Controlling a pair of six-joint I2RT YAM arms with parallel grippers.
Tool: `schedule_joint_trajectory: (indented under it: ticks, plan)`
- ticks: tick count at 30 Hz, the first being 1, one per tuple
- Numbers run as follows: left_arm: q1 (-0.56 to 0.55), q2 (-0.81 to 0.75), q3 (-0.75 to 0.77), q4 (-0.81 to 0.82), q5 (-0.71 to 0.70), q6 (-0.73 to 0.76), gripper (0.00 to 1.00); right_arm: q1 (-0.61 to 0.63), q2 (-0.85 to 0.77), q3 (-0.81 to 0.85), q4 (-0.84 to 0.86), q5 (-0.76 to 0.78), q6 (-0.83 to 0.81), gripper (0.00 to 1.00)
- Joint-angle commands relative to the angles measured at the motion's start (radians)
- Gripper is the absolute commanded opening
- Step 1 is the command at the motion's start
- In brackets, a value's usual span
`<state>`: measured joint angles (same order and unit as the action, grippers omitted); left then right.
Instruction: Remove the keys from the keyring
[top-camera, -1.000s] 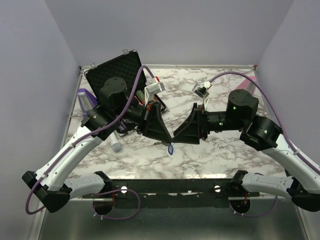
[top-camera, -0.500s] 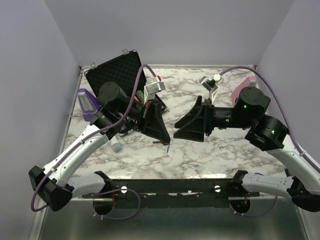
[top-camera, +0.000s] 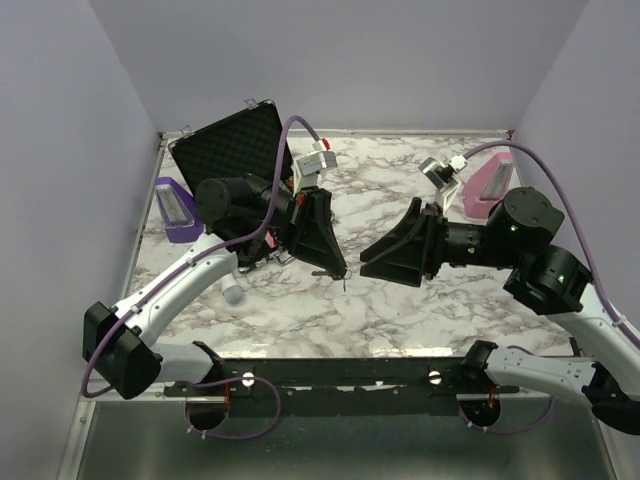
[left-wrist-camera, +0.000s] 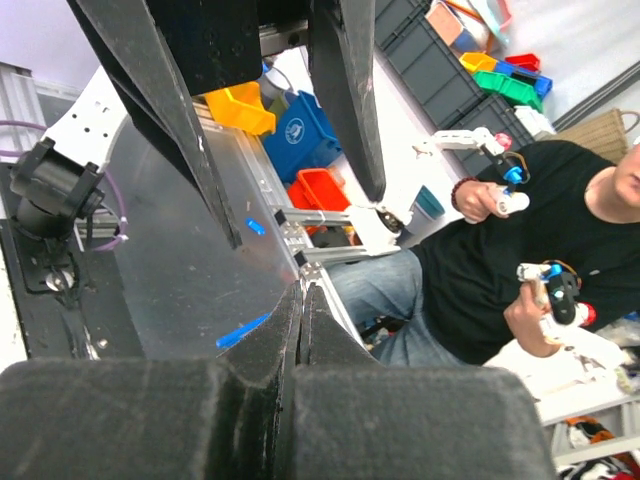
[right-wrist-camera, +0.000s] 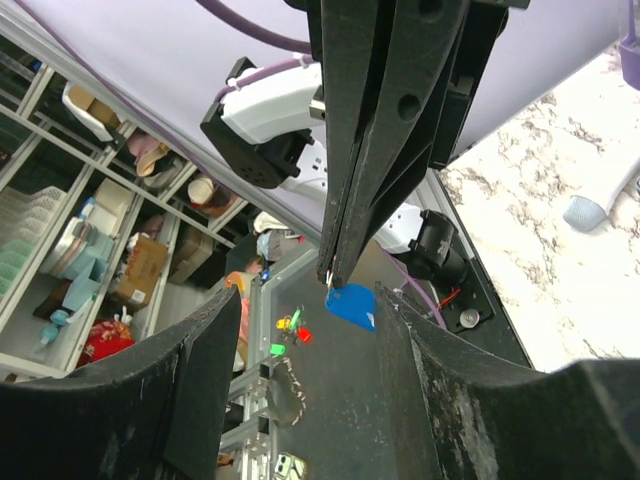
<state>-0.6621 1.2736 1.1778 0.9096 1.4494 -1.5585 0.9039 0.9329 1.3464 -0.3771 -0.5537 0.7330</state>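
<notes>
The marble surface (top-camera: 420, 305) carries everything, with the two arms reaching in from its near edge and meeting over the middle. An open black case (top-camera: 232, 142) with a foam-lined lid stands at the far left corner, behind the left arm. A purple wedge-shaped object (top-camera: 174, 208) sits at the left edge beside the case, and a pink one (top-camera: 488, 182) sits near the far right edge. A small pale round object (top-camera: 232, 294) lies under the left forearm.

The left claw (top-camera: 341, 273) points sideways toward the right arm. In its own wrist view its fingers (left-wrist-camera: 240, 380) are pressed together along their length. The right claw (top-camera: 365, 263) faces it from just beside, not touching, and its fingers (right-wrist-camera: 205, 390) stand well apart in the right wrist view.

The keyring (right-wrist-camera: 350, 305) shows as a small blue tag dangling from the very tip of the closed left claw, in the gap between the two claws. Whether the tip pinches the metal ring or the key cannot be told, since the key is too small to pick out.
</notes>
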Motion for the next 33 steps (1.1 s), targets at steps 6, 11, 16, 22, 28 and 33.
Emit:
schedule_joint_trajectory:
  ticks: [6,11,16,22,28,33]
  plan:
    - [0.006,0.108,0.068,0.486,-0.020,-0.380,0.00,0.001,0.009,-0.019,0.001,-0.011,0.000,0.59]
    - [0.005,0.124,0.074,0.502,-0.029,-0.402,0.00,0.001,0.014,-0.029,0.006,-0.008,0.000,0.54]
    - [0.006,0.119,0.065,0.465,-0.037,-0.377,0.00,0.001,0.021,-0.033,0.015,-0.012,0.008,0.50]
    - [0.002,0.073,0.039,0.249,-0.061,-0.220,0.00,0.003,0.027,-0.046,0.040,-0.017,0.026,0.44]
    - [0.001,-0.013,0.039,-0.209,-0.090,0.121,0.00,0.001,0.024,-0.052,0.050,-0.018,0.037,0.35]
    - [-0.002,-0.034,0.036,-0.319,-0.098,0.195,0.00,0.001,0.023,-0.059,0.056,-0.014,0.042,0.27]
